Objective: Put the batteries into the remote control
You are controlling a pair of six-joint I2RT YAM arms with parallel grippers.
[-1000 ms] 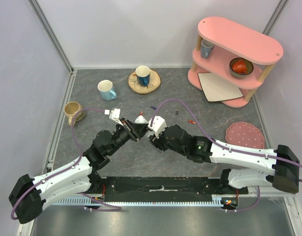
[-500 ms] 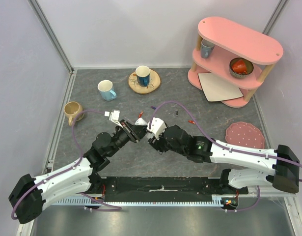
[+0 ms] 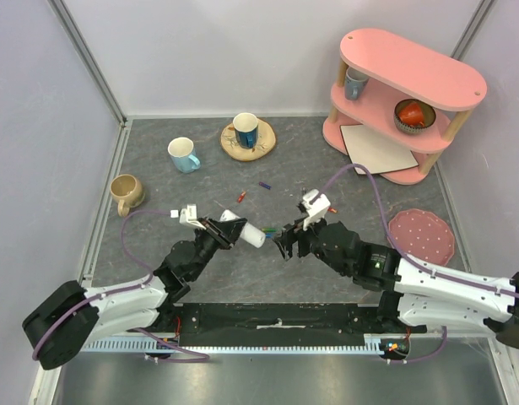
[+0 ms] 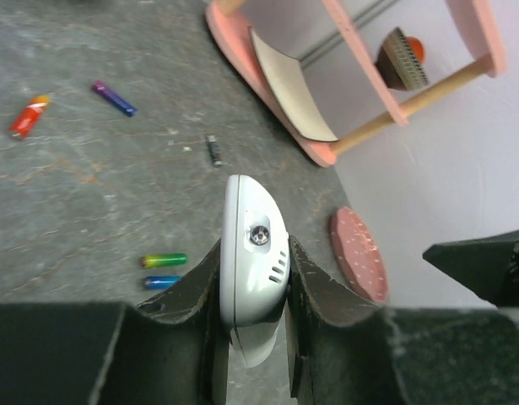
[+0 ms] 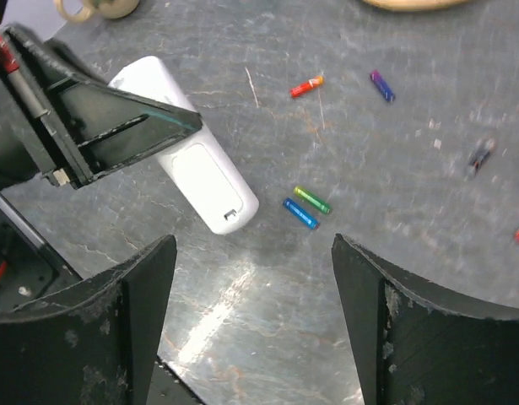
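Now the left gripper [image 3: 226,231] clamps the remote control [image 4: 252,228] mid-table. The right gripper [image 5: 255,257], jaws spread wide, hovers over the green battery [image 5: 311,199] and blue battery [image 5: 300,213] just right of it. It should descend centred on one only.

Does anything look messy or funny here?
Yes. The batteries lie scattered loose over the table, pointing all different ways instead of lined up. The remote control is gripped by the left end effector.
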